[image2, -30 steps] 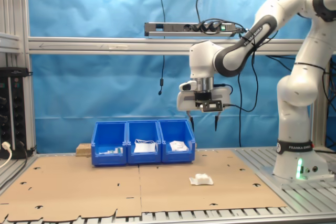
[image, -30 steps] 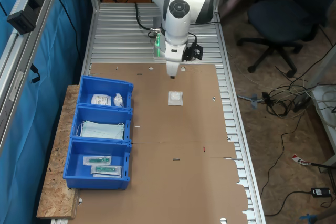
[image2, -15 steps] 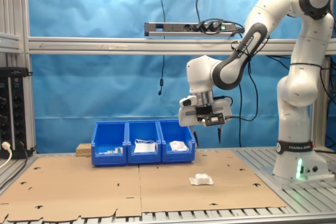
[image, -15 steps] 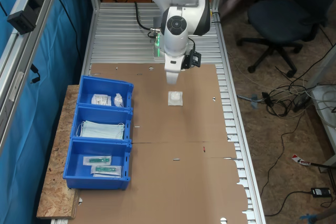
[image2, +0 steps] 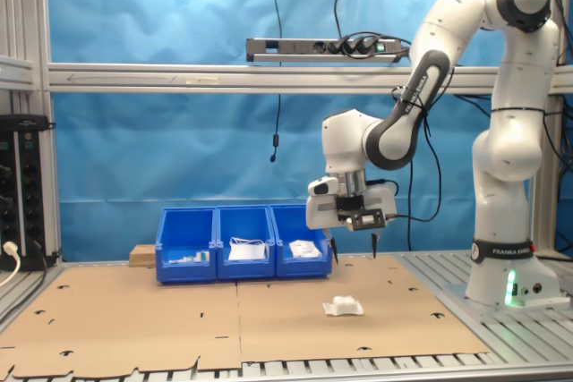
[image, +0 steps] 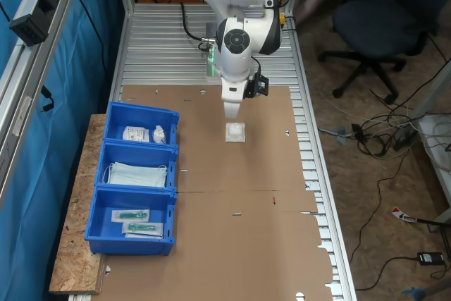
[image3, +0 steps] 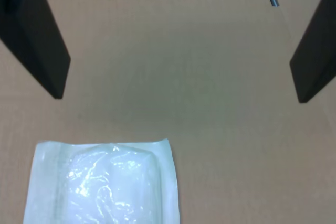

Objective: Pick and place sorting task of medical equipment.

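Note:
The medical equipment packet (image: 235, 132), a small square white sealed pouch with a squarish pad inside, lies flat on the brown cardboard (image: 246, 202). It also lies on the cardboard in the second exterior view (image2: 343, 307), and the wrist view has the packet (image3: 102, 182) close up. My gripper (image: 232, 115) hangs open a short way above the cardboard, just to the arm-base side of the packet. In the second exterior view the gripper (image2: 354, 255) is above the packet with air between them. The dark fingers (image3: 37, 40) stand wide apart with nothing between them, gripper (image3: 179, 98).
A blue three-compartment bin (image: 141, 108) stands along the cardboard's edge at the first exterior view's left, holding packets, face masks and wrapped green items; it is also visible as bin (image2: 244, 271). An office chair (image: 373, 26) and floor cables lie beyond the table.
The gripper has come down and shifted toward the packet, staying open. The packet has not moved.

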Robot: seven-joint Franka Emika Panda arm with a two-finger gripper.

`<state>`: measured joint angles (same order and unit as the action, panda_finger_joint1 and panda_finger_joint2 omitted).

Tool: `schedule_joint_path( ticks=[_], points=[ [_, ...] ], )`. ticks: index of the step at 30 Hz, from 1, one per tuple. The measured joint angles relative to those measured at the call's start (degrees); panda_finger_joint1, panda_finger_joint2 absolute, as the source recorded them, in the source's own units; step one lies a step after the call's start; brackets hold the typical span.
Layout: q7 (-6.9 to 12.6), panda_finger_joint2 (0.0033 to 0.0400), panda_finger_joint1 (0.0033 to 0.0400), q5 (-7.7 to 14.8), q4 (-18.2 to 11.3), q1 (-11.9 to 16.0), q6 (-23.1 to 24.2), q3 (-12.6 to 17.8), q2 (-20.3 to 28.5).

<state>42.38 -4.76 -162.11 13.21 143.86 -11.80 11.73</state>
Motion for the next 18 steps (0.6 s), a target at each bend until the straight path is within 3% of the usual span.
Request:
schedule_joint_path(
  ticks=[18],
  points=[
    [0.21, 0.0400, 0.0400, 0.00, -0.66, 0.00, 16.31, -0.06, -12.45]
  ],
)
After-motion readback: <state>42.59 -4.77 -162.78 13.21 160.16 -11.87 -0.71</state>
